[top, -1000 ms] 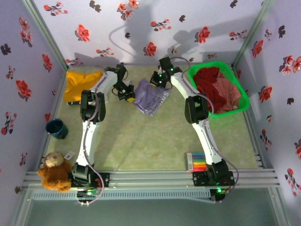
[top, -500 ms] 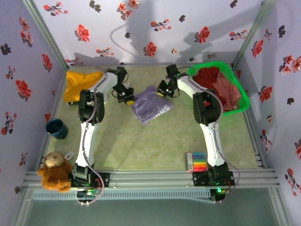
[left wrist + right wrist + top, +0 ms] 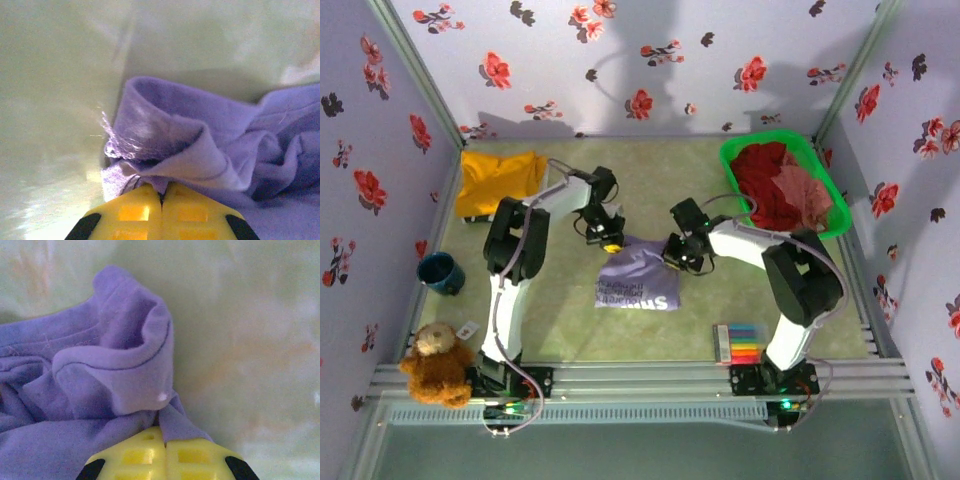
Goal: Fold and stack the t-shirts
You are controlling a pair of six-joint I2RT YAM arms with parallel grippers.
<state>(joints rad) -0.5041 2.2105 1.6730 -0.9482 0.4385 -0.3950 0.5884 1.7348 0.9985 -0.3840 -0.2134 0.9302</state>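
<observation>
Bunching, soft, creased lavender t-shirt (image 3: pixel 638 283)

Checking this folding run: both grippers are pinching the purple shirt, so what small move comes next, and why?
Probably ease the left gripper and right gripper apart to pull the purple t-shirt taut. Both are shut on its far edge, and the cloth by each pinch is rumpled.

bare table (image 3: pixel 620 335) nearside of lavender t-shirt (image 3: pixel 640 285), basket (image 3: pixel 725 158) right, mug (image 3: pixel 439 272) left
</observation>
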